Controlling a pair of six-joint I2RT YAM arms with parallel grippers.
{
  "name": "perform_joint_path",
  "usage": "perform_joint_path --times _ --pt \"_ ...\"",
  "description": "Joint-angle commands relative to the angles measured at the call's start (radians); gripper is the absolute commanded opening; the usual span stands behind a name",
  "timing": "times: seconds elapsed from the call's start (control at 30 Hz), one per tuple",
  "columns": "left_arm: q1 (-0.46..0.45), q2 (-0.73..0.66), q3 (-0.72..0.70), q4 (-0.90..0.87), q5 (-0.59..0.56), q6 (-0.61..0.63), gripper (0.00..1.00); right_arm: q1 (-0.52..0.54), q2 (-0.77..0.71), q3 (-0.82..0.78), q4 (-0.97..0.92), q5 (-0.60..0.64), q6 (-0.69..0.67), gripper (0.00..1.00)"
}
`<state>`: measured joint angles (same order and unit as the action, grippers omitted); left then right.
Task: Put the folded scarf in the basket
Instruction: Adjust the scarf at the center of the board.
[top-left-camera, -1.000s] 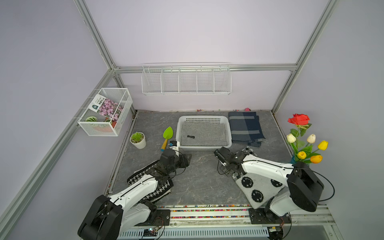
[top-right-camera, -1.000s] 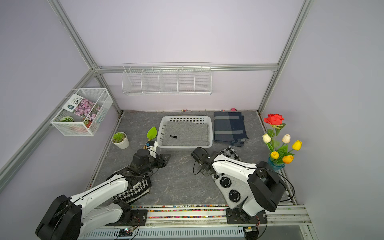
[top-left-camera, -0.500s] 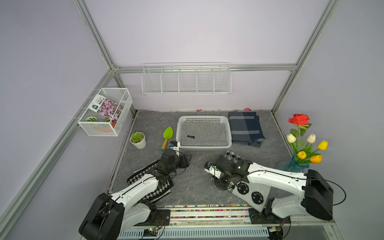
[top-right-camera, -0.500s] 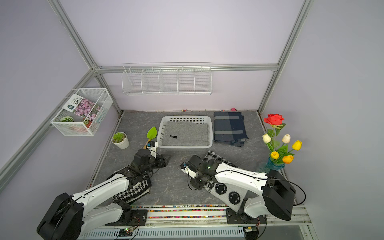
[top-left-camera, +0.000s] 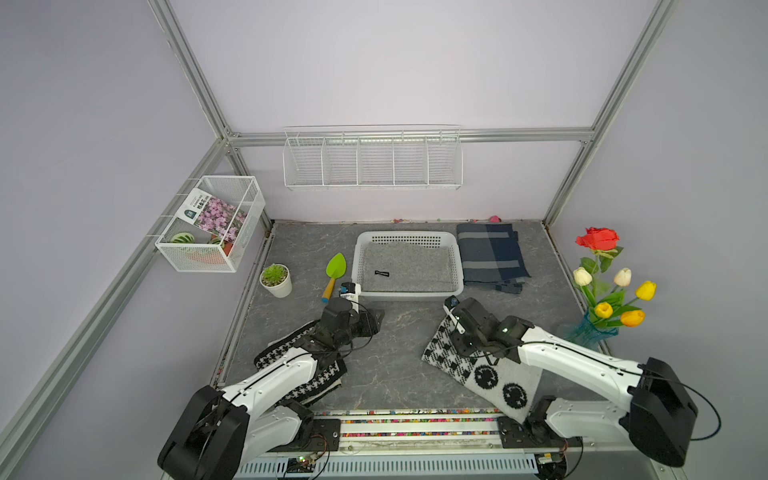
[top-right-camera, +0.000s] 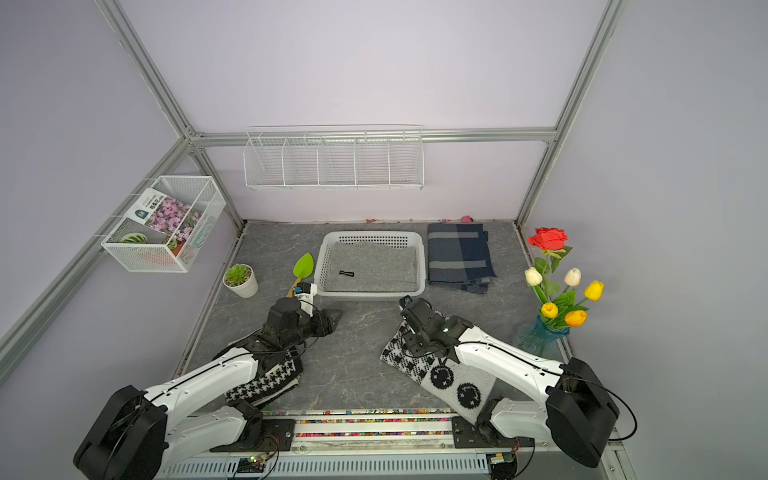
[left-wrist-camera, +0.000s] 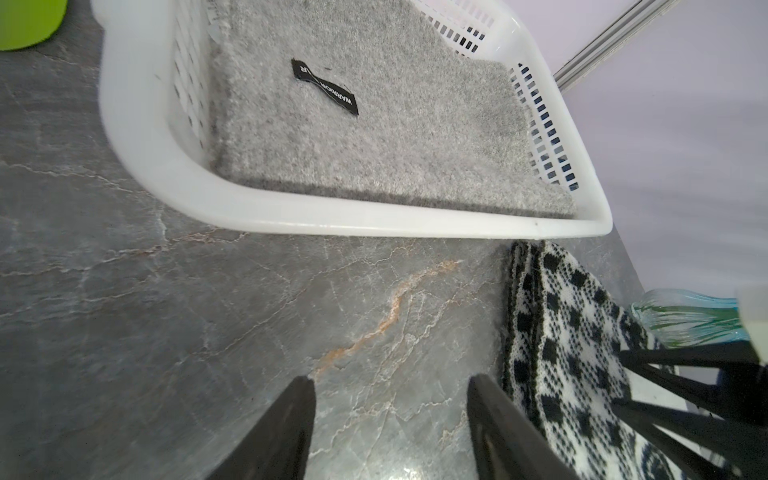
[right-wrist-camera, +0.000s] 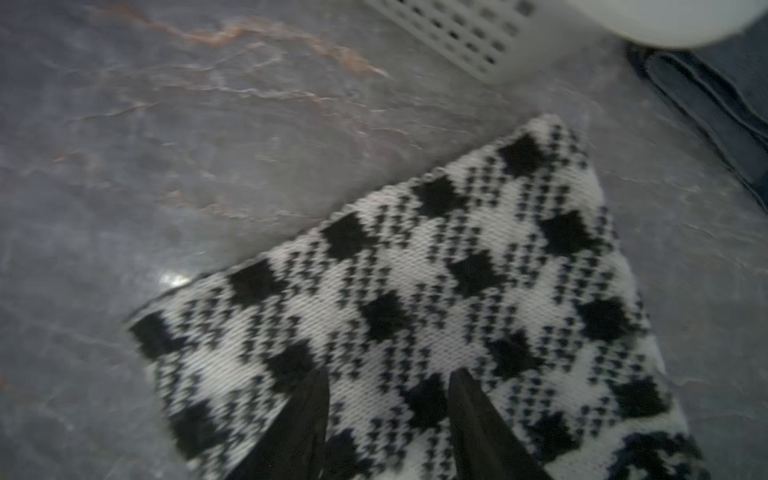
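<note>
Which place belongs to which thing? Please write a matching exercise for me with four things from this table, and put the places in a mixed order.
Things:
1. grey scarf
2. dark blue striped scarf
3. green scoop
4. checked scarf with two black circles

Places:
A. on the table, below the right gripper
B. inside the basket
C. between the basket and the potted plant
D. between the basket and the flowers

Pairs: 1-B, 2-D, 3-C, 4-A
</note>
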<state>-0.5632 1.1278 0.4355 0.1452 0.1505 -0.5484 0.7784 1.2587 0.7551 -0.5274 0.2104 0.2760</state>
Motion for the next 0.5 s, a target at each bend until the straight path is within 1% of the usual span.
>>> perform_joint_path --times 0.0,0.13,0.23,0.3,0.37,0.47 --pt "-0.001 -0.011 0.02 0.001 -0.011 -0.018 0.62 -0.008 0.063 -0.003 0.023 0.044 0.076 0.51" --pt "-0.001 -0.016 0.017 0.001 -0.019 -0.019 0.63 0.003 0.161 0.028 0.007 -0.001 0.071 0.48" --pt "-0.001 -0.01 0.02 -0.004 -0.012 -0.017 0.63 0.039 0.209 0.046 -0.003 -0.037 0.055 0.47" --pt "-0.001 -0.006 0.023 0.0 -0.005 -0.018 0.64 0.091 0.232 0.061 -0.012 -0.068 0.032 0.47" --pt "-0.001 0.001 0.021 0.004 0.008 -0.024 0.65 0.167 0.233 0.073 -0.013 -0.097 -0.001 0.47" --pt "-0.001 0.017 0.028 -0.001 0.016 -0.021 0.65 0.23 0.218 0.067 0.005 -0.158 -0.026 0.48"
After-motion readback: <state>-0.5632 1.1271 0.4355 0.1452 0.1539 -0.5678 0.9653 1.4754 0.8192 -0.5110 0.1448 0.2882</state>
